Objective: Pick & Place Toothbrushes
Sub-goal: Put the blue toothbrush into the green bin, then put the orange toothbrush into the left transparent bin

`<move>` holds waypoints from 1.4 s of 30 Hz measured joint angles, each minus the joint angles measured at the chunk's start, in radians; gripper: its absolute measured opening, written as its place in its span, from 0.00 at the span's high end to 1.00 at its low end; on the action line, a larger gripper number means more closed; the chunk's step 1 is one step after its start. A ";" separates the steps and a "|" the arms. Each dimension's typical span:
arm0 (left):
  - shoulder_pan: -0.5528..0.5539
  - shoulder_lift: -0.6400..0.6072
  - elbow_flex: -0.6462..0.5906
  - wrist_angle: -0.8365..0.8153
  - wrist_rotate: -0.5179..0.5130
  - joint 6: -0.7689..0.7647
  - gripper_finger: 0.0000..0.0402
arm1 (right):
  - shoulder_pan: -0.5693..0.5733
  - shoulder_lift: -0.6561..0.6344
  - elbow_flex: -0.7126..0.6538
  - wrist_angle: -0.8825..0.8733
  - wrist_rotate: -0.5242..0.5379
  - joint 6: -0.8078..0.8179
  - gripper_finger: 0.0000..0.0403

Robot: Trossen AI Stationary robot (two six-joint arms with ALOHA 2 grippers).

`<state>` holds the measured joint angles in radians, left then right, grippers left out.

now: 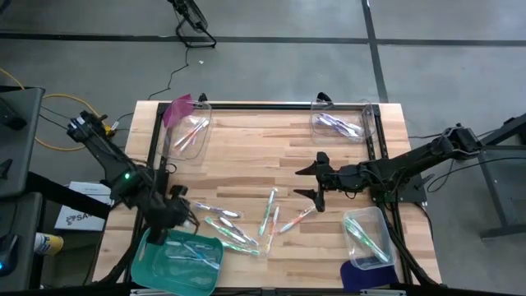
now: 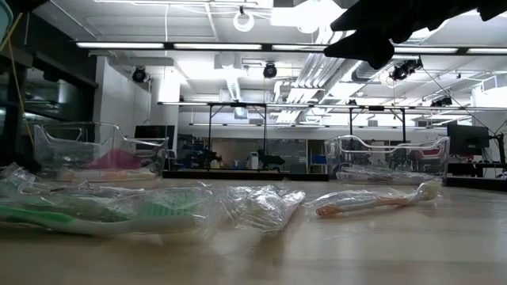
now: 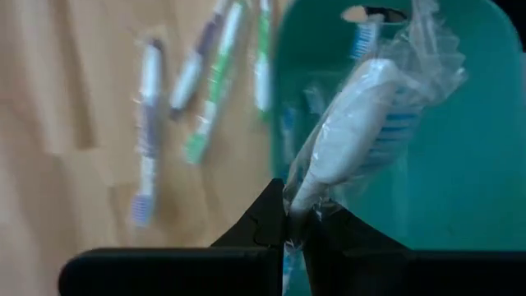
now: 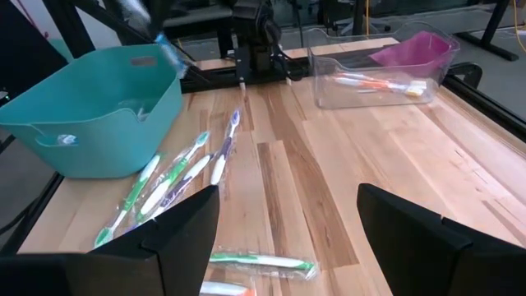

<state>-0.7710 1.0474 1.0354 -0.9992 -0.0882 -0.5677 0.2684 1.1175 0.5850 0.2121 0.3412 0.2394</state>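
Observation:
Several wrapped toothbrushes lie flat on the wooden table's middle, also seen in the right wrist view and the low view. My left gripper hangs at the teal bin's far-left rim, shut on one wrapped toothbrush with a blue-bristled head. More brushes lie inside that bin. My right gripper is open above the table, to the right of the scattered brushes, touching nothing; its fingers frame the right wrist view. My left gripper pinches the wrapped toothbrush between its two fingers on the handle just below the head, through the clear wrapper. The brush points away from the fingers, its head free. It is lifted clear, over the teal bin.
A clear bin with a pink lid stands at the far left and holds brushes; another clear bin is at the far right, a third near right beside a blue lid. A black frame borders the table.

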 joint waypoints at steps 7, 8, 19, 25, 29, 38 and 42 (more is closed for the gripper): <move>-0.050 0.136 0.095 -0.001 0.060 -0.110 0.96 | 0.000 0.000 0.000 -0.002 0.000 -0.005 0.30; -0.048 0.155 0.115 0.000 0.061 -0.107 0.96 | 0.000 0.000 0.000 -0.004 0.000 -0.006 0.30; -0.048 0.331 0.176 -0.057 0.171 -0.127 0.95 | 0.000 0.000 0.000 -0.078 0.001 0.002 0.30; -0.047 0.380 0.175 -0.084 0.191 -0.110 0.83 | 0.000 0.000 0.000 -0.081 0.001 0.003 0.30; -0.047 0.382 0.175 -0.077 0.212 -0.119 0.69 | 0.000 0.001 0.000 -0.082 0.001 0.004 0.30; -0.047 0.379 0.175 -0.158 0.261 -0.080 0.55 | 0.000 0.000 0.000 -0.105 0.000 0.017 0.30; -0.047 0.352 0.175 -0.200 0.097 -0.001 0.55 | 0.000 0.001 0.000 -0.165 0.000 0.054 0.30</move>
<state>-0.8181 1.3996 1.2106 -1.1989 0.0085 -0.5691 0.2680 1.1181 0.5850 0.0467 0.3412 0.2934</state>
